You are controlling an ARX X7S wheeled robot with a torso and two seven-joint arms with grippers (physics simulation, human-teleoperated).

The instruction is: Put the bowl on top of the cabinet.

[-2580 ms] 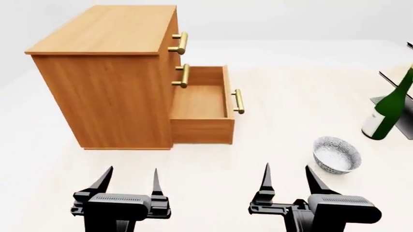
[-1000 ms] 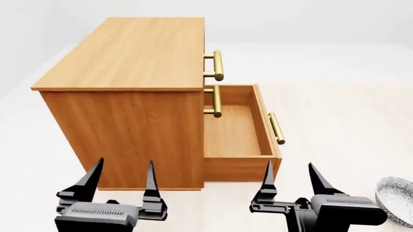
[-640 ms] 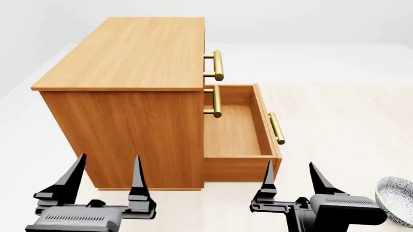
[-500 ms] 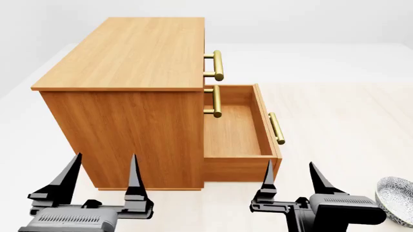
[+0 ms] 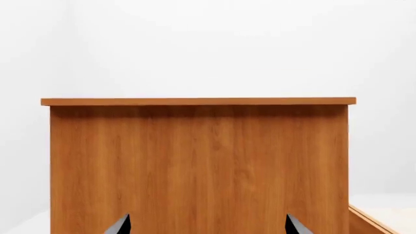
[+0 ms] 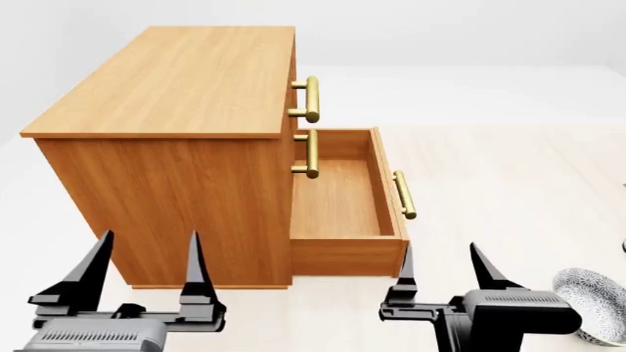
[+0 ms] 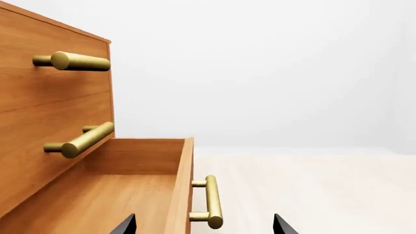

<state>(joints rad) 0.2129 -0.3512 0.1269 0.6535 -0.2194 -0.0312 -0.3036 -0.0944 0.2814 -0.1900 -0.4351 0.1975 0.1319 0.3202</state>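
One leaf-patterned white bowl (image 6: 593, 304)

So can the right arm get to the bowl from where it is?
Probably yes. The bowl sits on the floor just to the right of the open right gripper, with nothing between them. The cabinet and its open drawer lie on the other side, out of the way.

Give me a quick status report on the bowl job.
Left gripper open, empty. Right gripper open, empty. Bowl on floor, right of right gripper. Cabinet top bare; bottom drawer open.
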